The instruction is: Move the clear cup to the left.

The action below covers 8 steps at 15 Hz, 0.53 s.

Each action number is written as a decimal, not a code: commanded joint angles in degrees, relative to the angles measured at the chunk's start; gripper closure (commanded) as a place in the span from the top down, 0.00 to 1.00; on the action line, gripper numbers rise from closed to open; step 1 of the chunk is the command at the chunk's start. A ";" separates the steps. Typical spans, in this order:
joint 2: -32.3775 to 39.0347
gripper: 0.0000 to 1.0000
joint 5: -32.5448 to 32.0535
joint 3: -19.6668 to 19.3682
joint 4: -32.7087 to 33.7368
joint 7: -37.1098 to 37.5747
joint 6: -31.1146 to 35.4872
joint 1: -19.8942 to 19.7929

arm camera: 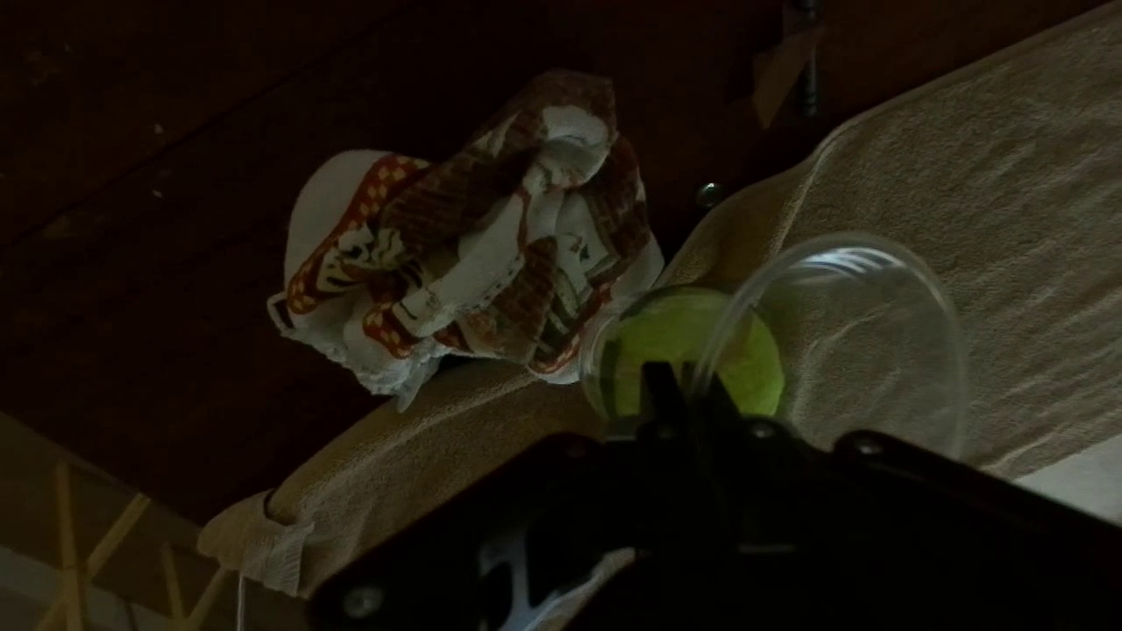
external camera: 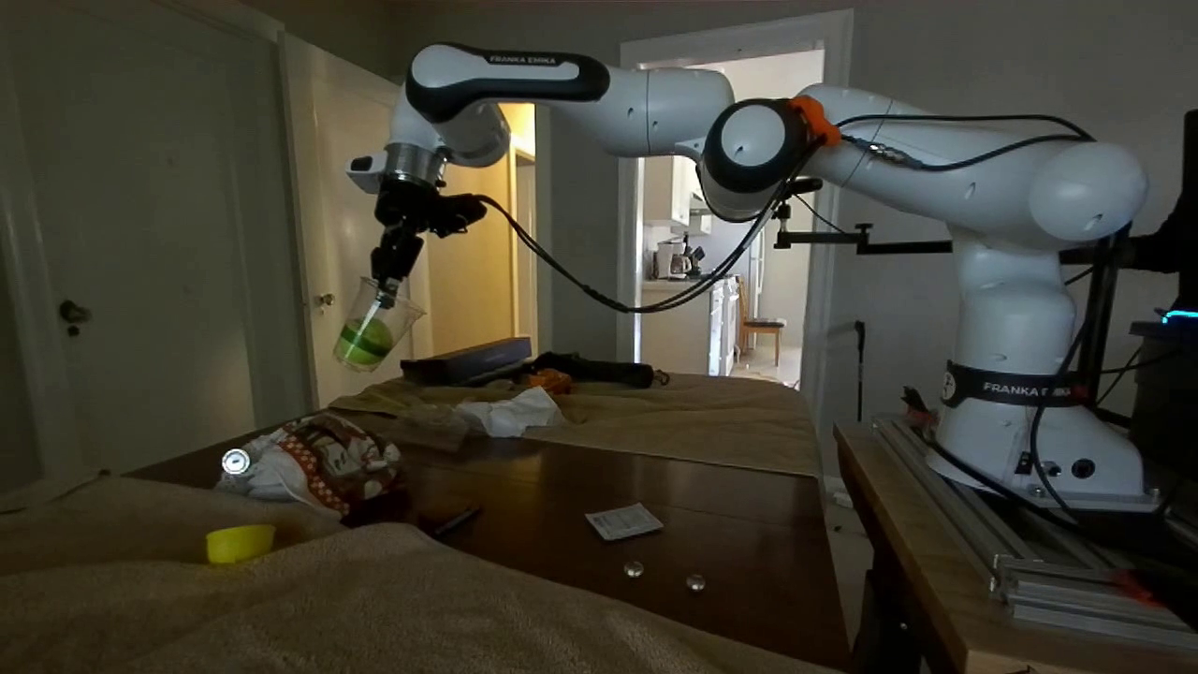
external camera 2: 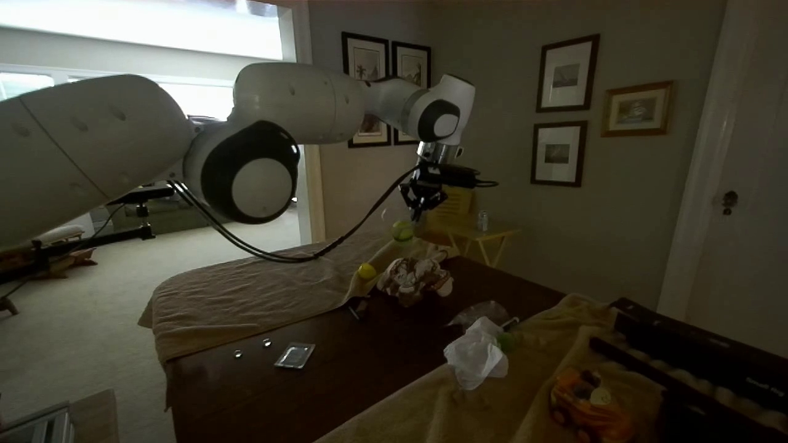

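The clear cup hangs in the air in an exterior view, tilted, above the far left of the table. A yellow-green ball-like thing with a darker band shows in its lower end. My gripper is shut on the cup's wall at the rim, one finger inside and one outside. In the wrist view the fingertips pinch the cup near its rim, and its open mouth faces right. In an exterior view the cup is faint, but the yellow-green thing shows below the gripper.
A crumpled printed bag lies below the cup. A yellow ring-like object sits on the beige towel. A flat packet, two small clear beads, a white tissue and an orange toy lie around.
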 commanded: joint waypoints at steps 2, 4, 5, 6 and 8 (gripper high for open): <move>-0.21 0.06 -0.09 0.10 -0.39 0.06 0.14 -0.02; 0.23 0.01 0.51 0.00 -0.44 3.89 1.24 0.06; 0.20 0.01 0.41 -0.33 -0.91 6.69 0.50 0.25; 0.18 0.01 0.31 -0.40 -1.16 8.81 -0.08 0.58; -0.15 0.01 -0.30 -0.72 -1.61 12.77 -1.78 1.47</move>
